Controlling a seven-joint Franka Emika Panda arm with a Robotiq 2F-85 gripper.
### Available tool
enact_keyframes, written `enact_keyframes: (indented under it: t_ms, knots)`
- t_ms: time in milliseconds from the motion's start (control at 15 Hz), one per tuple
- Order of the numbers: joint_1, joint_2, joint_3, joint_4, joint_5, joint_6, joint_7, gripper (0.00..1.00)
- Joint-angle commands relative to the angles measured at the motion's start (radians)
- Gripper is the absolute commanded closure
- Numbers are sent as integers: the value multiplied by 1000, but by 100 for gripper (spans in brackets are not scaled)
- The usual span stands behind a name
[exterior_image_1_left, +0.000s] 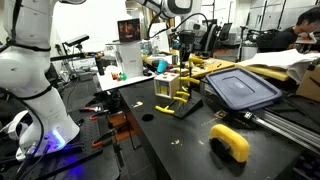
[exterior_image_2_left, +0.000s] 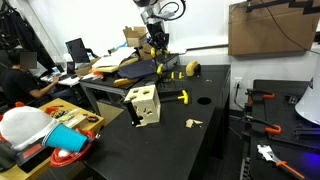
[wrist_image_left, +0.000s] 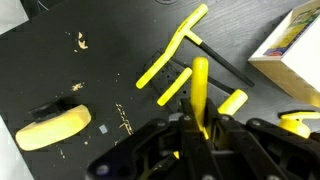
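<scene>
The claw pinches a yellow rod above the black frame; the narrow grip could slip, dropping it onto the desk.

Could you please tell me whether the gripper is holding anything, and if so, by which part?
Yes, the gripper is shut on a yellow rod, holding it by one end. The rest sticks out past the fingertips.

Black bench, matt surface. Lying directly on it: a yellow-and-black T-shaped piece near centre, a wooden box just beside it, a yellow curved block nearer, a dark plastic lid far right, and scattered pale crumbs.
</scene>
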Motion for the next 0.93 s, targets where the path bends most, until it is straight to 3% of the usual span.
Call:
enact_keyframes:
  t_ms: [0,867]
  knots:
    - [6,20,-8,33,33,-20,35,96]
    - [12,9,-37,33,4,-18,102,96]
